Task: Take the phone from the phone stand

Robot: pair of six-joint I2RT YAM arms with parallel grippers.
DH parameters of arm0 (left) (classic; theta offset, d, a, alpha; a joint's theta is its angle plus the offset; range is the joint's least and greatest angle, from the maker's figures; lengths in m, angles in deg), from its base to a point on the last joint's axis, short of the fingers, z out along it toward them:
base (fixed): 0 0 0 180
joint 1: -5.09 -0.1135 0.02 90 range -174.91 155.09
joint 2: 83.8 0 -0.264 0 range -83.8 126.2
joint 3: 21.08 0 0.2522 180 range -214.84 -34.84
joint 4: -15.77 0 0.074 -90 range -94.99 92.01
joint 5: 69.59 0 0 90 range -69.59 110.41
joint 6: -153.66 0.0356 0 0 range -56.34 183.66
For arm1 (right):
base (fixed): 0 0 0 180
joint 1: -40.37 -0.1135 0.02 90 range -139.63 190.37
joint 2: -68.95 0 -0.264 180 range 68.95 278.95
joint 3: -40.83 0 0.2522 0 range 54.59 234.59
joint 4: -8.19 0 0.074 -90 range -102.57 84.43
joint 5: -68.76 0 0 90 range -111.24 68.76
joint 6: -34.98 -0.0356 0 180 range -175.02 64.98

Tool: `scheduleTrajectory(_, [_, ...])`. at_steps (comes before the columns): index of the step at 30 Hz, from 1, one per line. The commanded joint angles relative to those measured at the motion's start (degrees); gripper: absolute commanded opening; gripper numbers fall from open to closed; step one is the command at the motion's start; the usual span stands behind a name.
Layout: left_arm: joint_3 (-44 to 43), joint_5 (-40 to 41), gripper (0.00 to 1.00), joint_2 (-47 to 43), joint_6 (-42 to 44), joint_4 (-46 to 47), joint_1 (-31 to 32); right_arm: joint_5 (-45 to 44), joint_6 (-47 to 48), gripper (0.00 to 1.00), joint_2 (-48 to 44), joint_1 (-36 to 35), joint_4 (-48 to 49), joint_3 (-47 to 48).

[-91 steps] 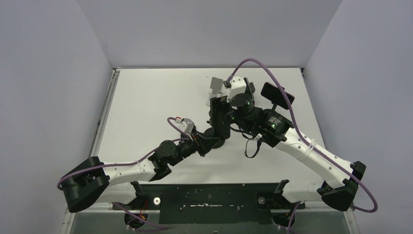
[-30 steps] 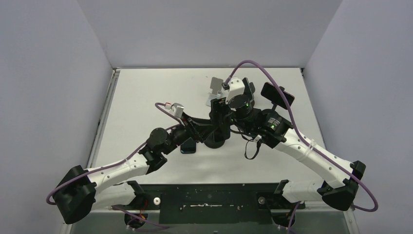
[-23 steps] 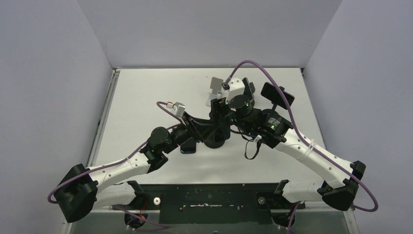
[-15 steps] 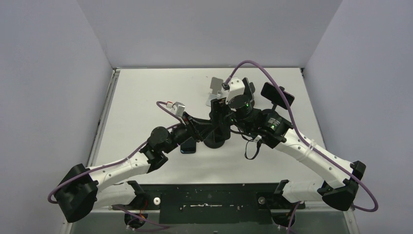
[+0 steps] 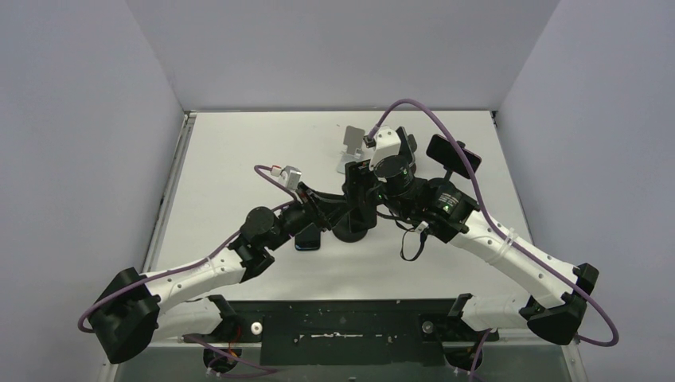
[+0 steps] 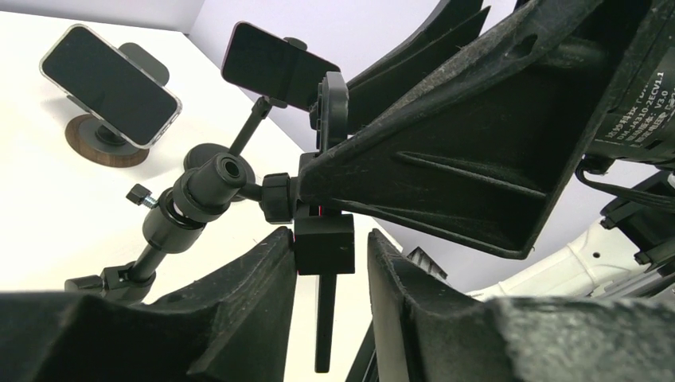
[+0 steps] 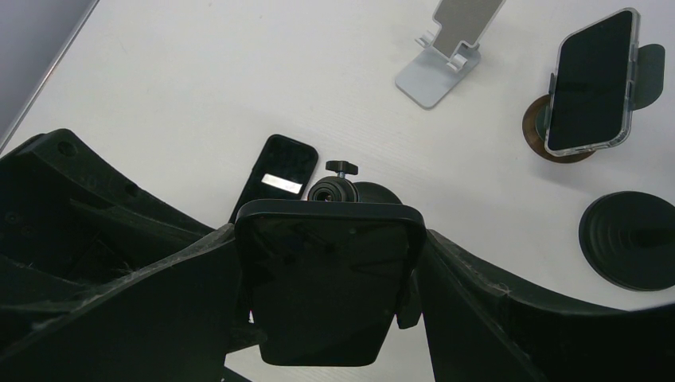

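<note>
Where the right tool (image 7: 328,248) grips, the phone (image 7: 326,290) sits clamped.

Black phone (image 7: 326,278), black stand (image 7: 333,191) (white table (image 7: 199,79))

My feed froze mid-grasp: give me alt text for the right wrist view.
Fingers of the right gripper hug both sides of a black phone on its stand; beyond, a second phone lies flat on the table.

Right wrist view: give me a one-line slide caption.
Right gripper clamps the black-cased phone above a table with a loose phone, an empty silver stand and another docked phone.
</note>
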Motion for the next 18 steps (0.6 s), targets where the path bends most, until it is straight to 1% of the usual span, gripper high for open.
scheduleTrajectory(1, [-0.6, 0.3, 0.32, -1.8, 0.1, 2.8, -0.3, -1.9, 0.3, 0.43, -0.9, -0.3, 1.4, -0.2])
scheduleTrajectory(5, [0.1, 0.7, 0.31, -2.4, -0.3, 2.9, -0.4, -1.8, 0.2, 0.42, -0.7, -0.4, 1.3, -0.2])
scheduleTrajectory(8, [0.4, 1.0, 0.34, -2.8, -0.5, 2.8, -0.5, -1.9, 0.2, 0.42, -0.7, -0.4, 1.2, -0.1])
scheduleTrajectory(10, [0.5, 0.9, 0.33, -2.9, -0.7, 2.8, -0.6, -1.9, 0.1, 0.42, -0.7, -0.3, 1.1, -0.1])
scheduleTrajectory(11, [0.6, 0.9, 0.3, -3.0, -0.6, 2.8, -0.6, -1.9, 0.0, 0.42, -0.6, -0.3, 1.1, -0.1])
scheduleTrajectory(13, [0.6, 0.6, 0.21, -2.9, -0.7, 3.0, -0.7, -1.9, 0.0, 0.42, -0.6, -0.3, 1.0, -0.1])
scheduleTrajectory(14, [0.6, 0.4, 0.18, -2.8, -0.7, 3.1, -0.7, -1.9, 0.0, 0.42, -0.6, -0.4, 1.0, -0.1])
scheduleTrajectory(15, [0.6, 0.2, 0.12, -2.8, -0.8, 3.2, -0.8, -1.9, 0.0, 0.42, -0.6, -0.4, 1.0, 0.0])
scheduleTrajectory(18, [0.7, -0.1, 0.01, -2.7, -0.9, 3.5, -0.8, -1.9, 0.0, 0.42, -0.6, -0.3, 1.0, 0.0])
